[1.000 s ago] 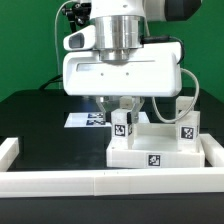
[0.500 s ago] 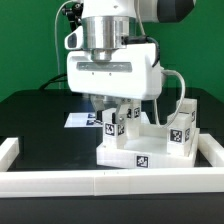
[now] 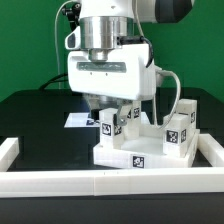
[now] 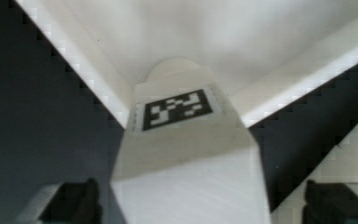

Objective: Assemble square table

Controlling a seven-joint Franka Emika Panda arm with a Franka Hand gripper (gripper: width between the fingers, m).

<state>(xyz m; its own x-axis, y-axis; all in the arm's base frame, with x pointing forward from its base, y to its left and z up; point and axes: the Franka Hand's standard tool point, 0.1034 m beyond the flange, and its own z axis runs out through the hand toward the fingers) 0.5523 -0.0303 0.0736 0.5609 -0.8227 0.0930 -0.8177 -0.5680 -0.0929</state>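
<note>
Item: square table top (image 3: 140, 152). White, tray-like, raised rim, resting on the black surface (image 3: 35, 125), with one black-and-white tag on the side wall facing the exterior camera. It sits directly beneath the arm's jaws (image 3: 117, 112), skewed against the white border rails (image 3: 100, 180) that frame the surface; its near wall lies just beside the near rail.

Item: legs. One white tagged leg (image 3: 112, 125) stands upright on the top, directly between the jaws. In the wrist view the same leg (image 4: 185, 150) rises between the two dark fingertips (image 4: 69, 203), with dark gaps on both sides of it. A second tagged leg (image 3: 178, 128) stands at the top's far corner toward the exterior view's right, well clear of the jaws.

Item: jaws. Spread wide and straddling the upright leg; the fingertips appear clear of its sides, so nothing is gripped.

Item: marker board (image 3: 80, 119). Flat white sheet of tags lying on the surface behind the jaws, partly hidden by the upright leg.
</note>
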